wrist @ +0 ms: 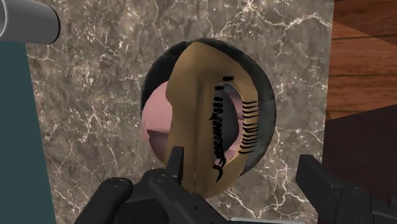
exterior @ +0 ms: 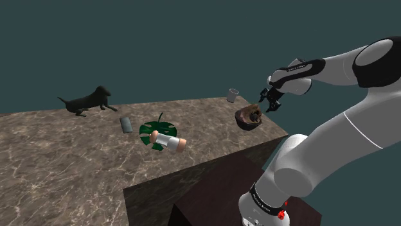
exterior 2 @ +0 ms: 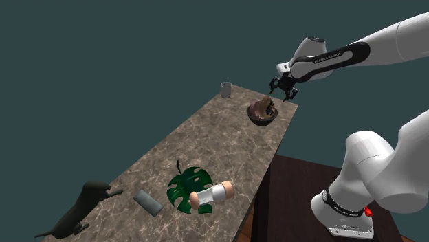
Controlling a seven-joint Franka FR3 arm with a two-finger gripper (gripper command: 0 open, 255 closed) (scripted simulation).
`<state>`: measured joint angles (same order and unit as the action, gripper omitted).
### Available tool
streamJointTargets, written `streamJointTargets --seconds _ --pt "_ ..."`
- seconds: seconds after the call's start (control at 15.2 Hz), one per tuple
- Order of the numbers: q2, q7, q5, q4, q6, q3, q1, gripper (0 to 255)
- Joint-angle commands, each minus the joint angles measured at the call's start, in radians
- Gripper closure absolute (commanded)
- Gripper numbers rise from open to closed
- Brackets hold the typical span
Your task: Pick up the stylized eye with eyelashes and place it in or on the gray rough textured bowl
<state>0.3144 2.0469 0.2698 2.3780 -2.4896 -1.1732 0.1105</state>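
The eye piece point(exterior: 254, 113) lay in the bowl point(exterior: 243, 122), which sat on the table point(exterior: 64, 160) near its corner at the shoulder view's right. My pincer point(exterior: 268, 103) hung just above them. The cup point(exterior: 232, 95) stood behind the bowl, by the far edge. Toward that view's left the bottle point(exterior: 170, 142) lay on the leaf point(exterior: 149, 130), with the small block point(exterior: 126, 124) just beside the leaf. The dog figure point(exterior: 87, 101) lay farther left, at the far edge.

Shoulder view: you look from beside the stand point(exterior: 205, 208), behind the gripper point(exterior: 270, 101), across the table point(exterior: 64, 160).
Second exterior view: you face the gripper from the table's far end, well apart.
Wrist view: you look down, near the bowl point(wrist: 270, 102) beneath the gripper.
Shared: that bowl.
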Motion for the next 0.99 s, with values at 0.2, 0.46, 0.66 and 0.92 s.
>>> streamJointTargets --seconds 0.2,0.46,0.66,0.92 --pt "0.036 -0.022 0.031 -0.007 0.04 0.048 -0.043 0" --pt "0.121 -0.062 0.083 -0.032 0.148 0.152 -0.127 0" --pt "0.121 -0.062 0.083 -0.032 0.148 0.152 -0.127 0" --pt "0.121 -0.062 0.083 -0.032 0.148 0.152 -0.127 0"
